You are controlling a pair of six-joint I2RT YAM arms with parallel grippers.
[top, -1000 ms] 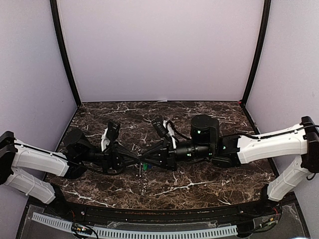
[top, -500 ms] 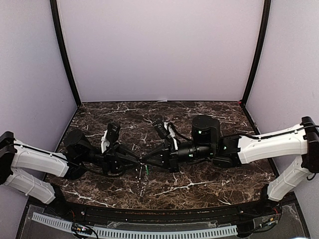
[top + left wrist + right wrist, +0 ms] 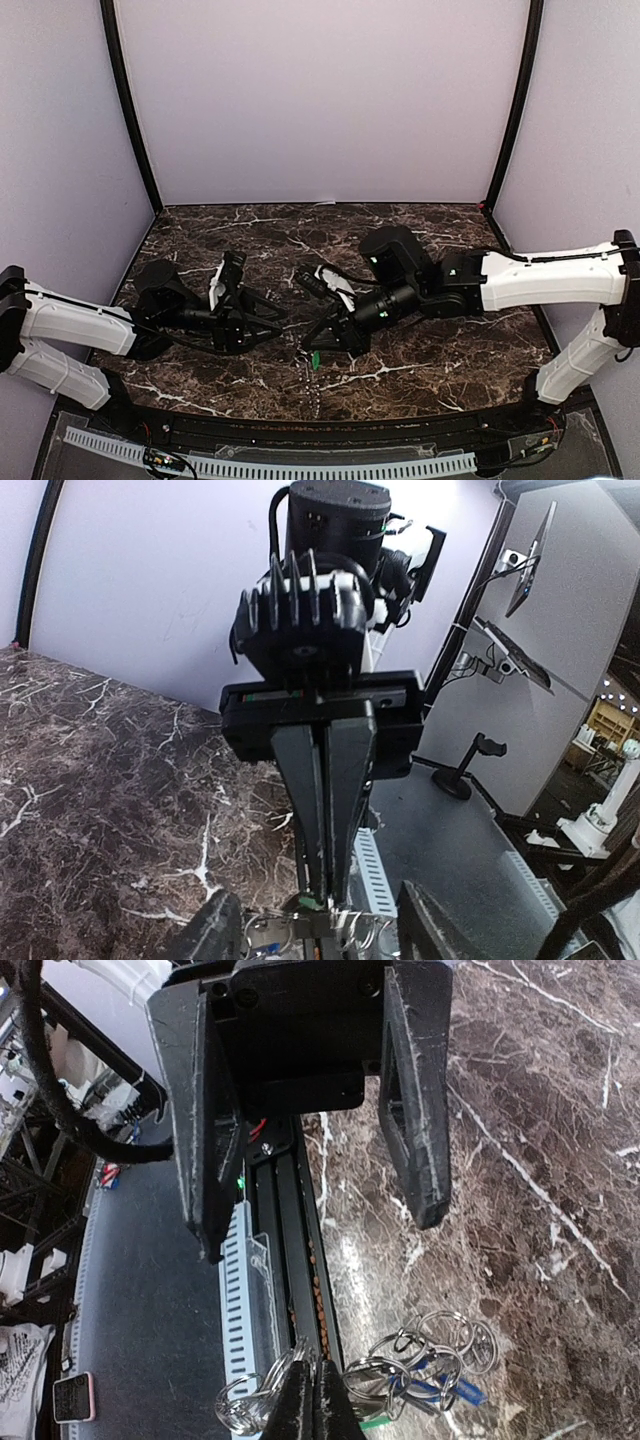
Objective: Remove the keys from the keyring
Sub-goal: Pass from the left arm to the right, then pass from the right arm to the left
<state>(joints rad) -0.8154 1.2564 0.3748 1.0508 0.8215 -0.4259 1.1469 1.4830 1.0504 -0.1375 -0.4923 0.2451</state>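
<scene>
Blue keys, rings in R tool: wrist cam only.

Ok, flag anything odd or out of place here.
Nothing spilled or broken. One oddity: the keyring is a tangle of linked silver rings, gripped by the shut right tool, with blue and green keys among them; the left tool stands open, clear of it.
</scene>
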